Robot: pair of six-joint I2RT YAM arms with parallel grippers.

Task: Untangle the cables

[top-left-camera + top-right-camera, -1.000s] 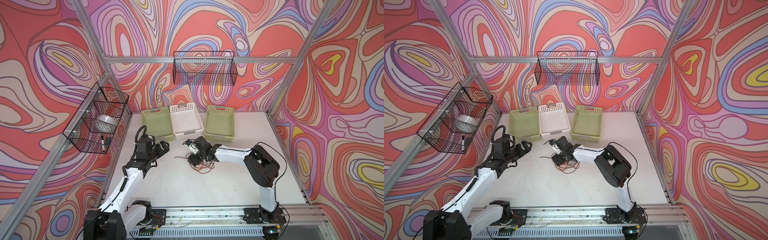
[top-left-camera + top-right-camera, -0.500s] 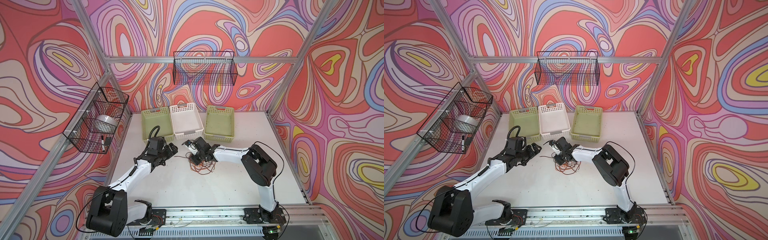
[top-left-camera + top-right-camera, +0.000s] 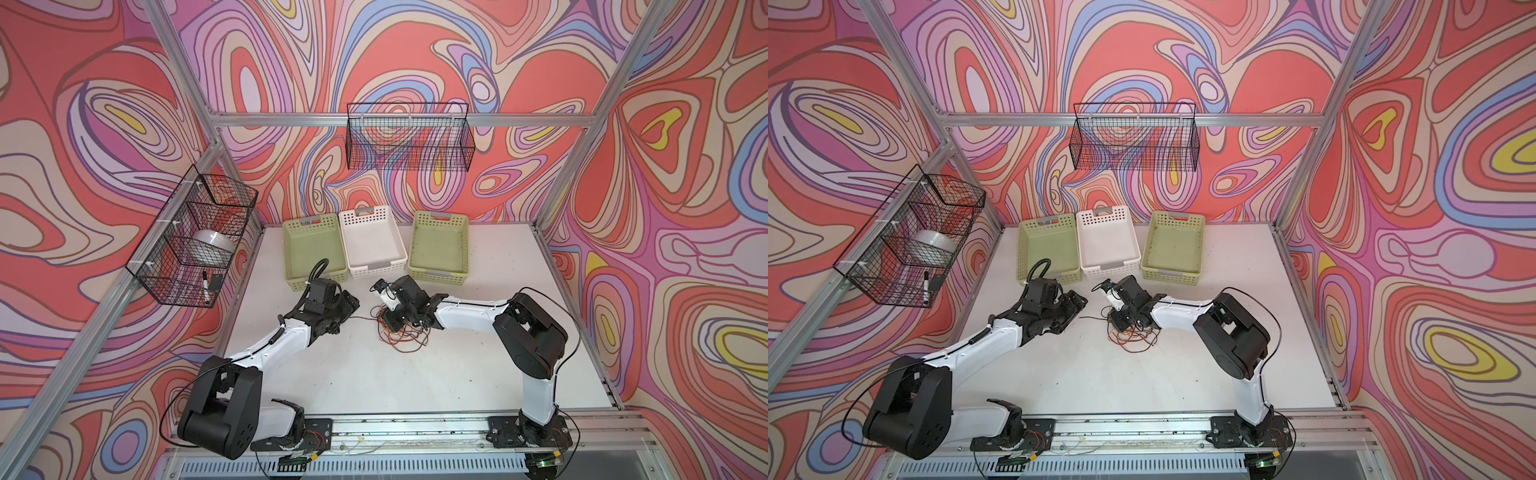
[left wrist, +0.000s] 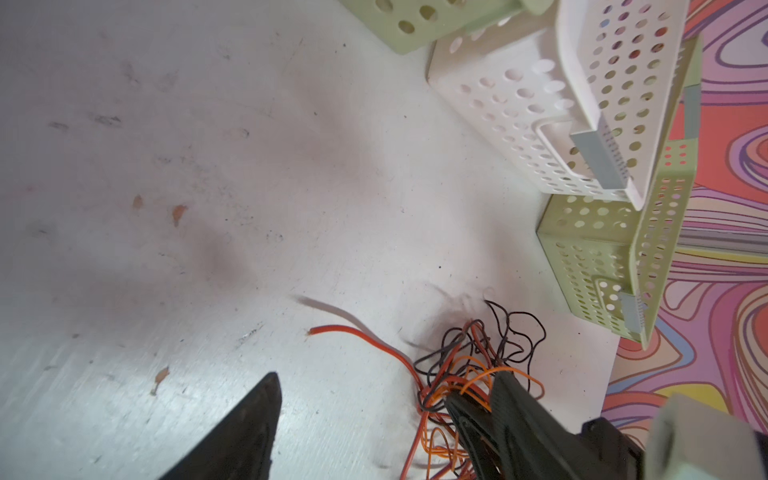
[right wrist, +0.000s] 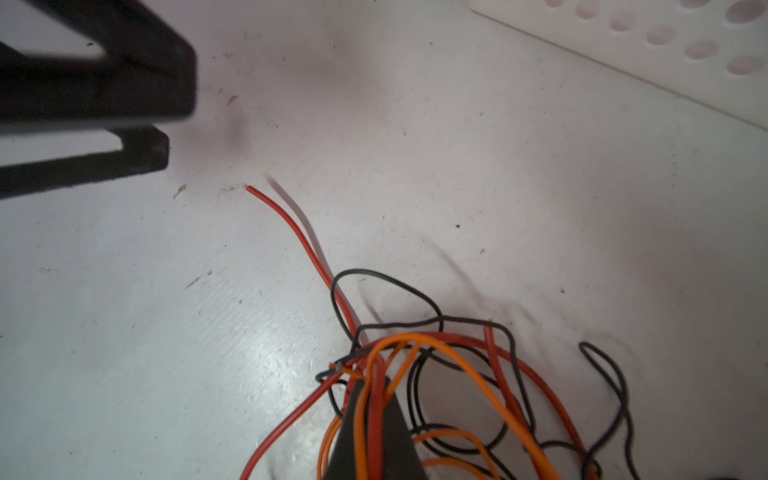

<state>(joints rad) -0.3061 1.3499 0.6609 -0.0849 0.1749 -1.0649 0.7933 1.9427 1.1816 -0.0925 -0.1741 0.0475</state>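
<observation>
MID-TABLE: My left gripper [image 3: 351,305], black fingers spread wide and holding nothing, hovers low over the scuffed white tabletop [image 3: 365,374], well apart from the knot. Just ahead of it lies the loose end of the thin red cord [image 5: 307,245], which runs straight and alone across bare table before it enters the tangle.

To the right, the thin black cord [image 5: 386,278] and the thin bright orange cord [image 5: 469,365] loop over and through the red one. Together they form a loose heap of cables [image 3: 405,336] in front of the white perforated plastic basket [image 3: 372,245]. My right gripper [image 5: 372,386] is clamped shut in the heap, with orange and red strands pinched between its fingers. Whether black is caught too, I cannot tell.

The step, as I judge it, is to take the red tail with the left gripper and draw it out while the right anchors the rest. To do that well, I should close on the straight run a little back from the tip, where no other cord crosses. I need to be low enough to catch so thin a strand against the table. Then comes a slow pull leftward, away from the anchor, watching the black loop that crosses the red strand. If that loop tightens, I should stop and ease off. One catch is that my right pinch appears to include red, so it may need to loosen.
</observation>
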